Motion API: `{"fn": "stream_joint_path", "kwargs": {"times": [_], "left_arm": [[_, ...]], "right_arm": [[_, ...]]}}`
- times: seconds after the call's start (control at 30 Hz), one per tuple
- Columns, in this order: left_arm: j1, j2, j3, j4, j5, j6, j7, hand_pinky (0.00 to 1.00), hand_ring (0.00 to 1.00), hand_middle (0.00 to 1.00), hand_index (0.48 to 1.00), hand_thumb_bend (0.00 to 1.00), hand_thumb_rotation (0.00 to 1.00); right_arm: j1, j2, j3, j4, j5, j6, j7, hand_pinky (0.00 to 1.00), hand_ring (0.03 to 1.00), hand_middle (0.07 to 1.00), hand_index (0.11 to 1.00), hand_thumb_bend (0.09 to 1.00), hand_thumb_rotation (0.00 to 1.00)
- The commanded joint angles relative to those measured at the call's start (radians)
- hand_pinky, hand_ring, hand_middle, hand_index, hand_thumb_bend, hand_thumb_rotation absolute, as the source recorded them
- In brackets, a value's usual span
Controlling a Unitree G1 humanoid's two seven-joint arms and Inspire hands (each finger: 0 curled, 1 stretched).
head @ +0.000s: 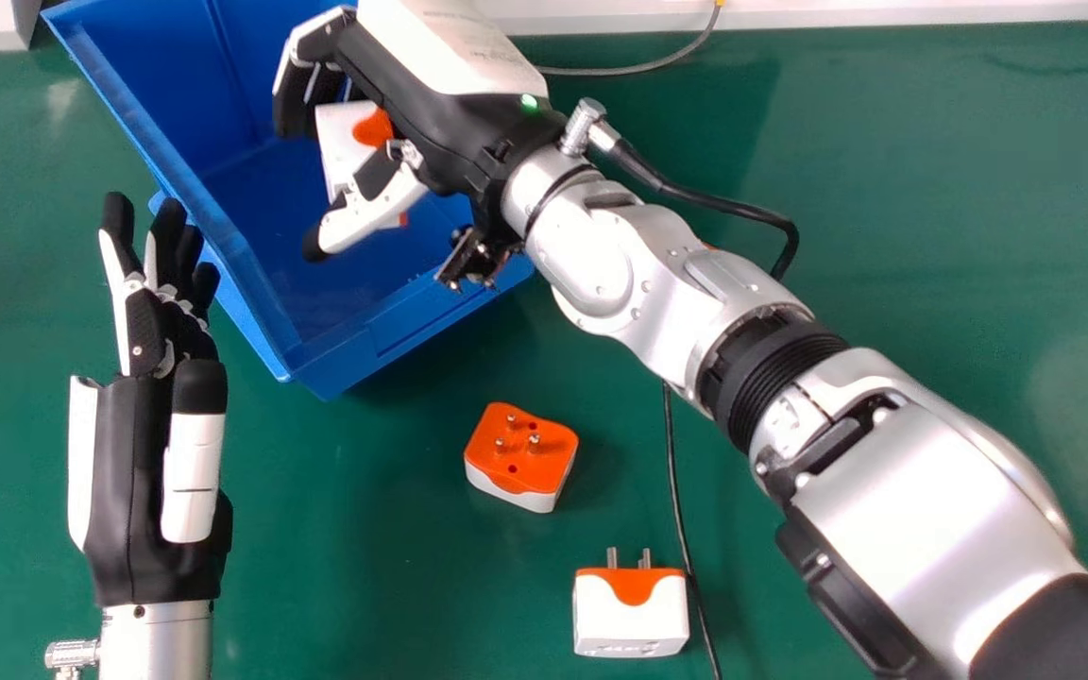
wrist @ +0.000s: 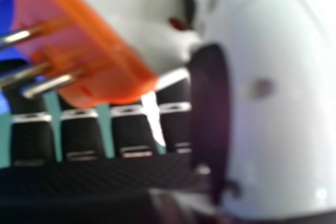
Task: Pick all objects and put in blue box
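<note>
One loose adapter (head: 520,463) lies pins up on the bench (head: 365,586), toward the robot from the right robot hand (head: 440,127), outside the blue box (head: 256,293). Second loose adapter (head: 631,614) is farther that way and more to the right, its pins pointing away from the robot. Black cable (head: 679,510) comes out from beneath the right forearm (head: 941,501) and runs toward the robot, just beside that second one. Thicker black lead (head: 714,200) loops off the wrist behind the right robot hand. Forearm crosses the near right part of the box and hides a strip of bench. Something small and orange (head: 709,246) peeks out behind it; can't tell what it is. Grey cable (head: 624,72) lies on the bench to the right of the right robot hand, by the white ledge (head: 884,11) on the far side. Left robot hand (head: 131,463): outside the box, left of the right one and nearer the robot, fingers straight, fingertips by the box's left wall. Held adapter (head: 338,142) is between fingers and thumb (wrist: 283,103) of the right robot hand, over the box. Right robot hand is clamped on it, thumb against its white body, metal pins (wrist: 52,84) clear of the grip.
</note>
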Motion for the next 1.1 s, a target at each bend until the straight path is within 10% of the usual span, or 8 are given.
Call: {"fn": "stream_joint_path", "kwargs": {"times": [0.0, 0.2, 0.47, 1.07], "left_arm": [[-0.011, 0.002, 0.003, 0.005, 0.006, -0.033, 0.002, 1.0, 1.0, 1.0, 0.986, 0.84, 0.91], [-0.029, 0.002, -0.003, 0.026, -0.013, -0.043, -0.007, 1.0, 0.99, 0.99, 0.966, 0.8, 0.91], [-0.032, 0.009, -0.003, 0.029, -0.016, -0.053, -0.011, 1.0, 0.99, 0.97, 0.942, 0.75, 0.92], [-0.021, 0.012, -0.009, 0.017, -0.029, -0.04, -0.023, 1.0, 0.98, 0.97, 0.948, 0.77, 0.92]], "right_arm": [[-0.053, 0.006, -0.011, -0.004, 0.018, -0.011, -0.011, 0.35, 0.429, 0.48, 0.513, 0.501, 0.0], [-0.05, -0.001, -0.052, -0.007, 0.07, -0.03, 0.106, 0.48, 0.543, 0.593, 0.601, 0.665, 0.05], [-0.052, -0.011, -0.042, -0.01, 0.054, -0.063, 0.106, 0.72, 0.811, 0.852, 0.803, 0.946, 0.49], [-0.01, -0.068, -0.079, -0.043, 0.095, -0.189, 0.132, 0.75, 0.858, 0.892, 0.835, 0.986, 0.61]]}}
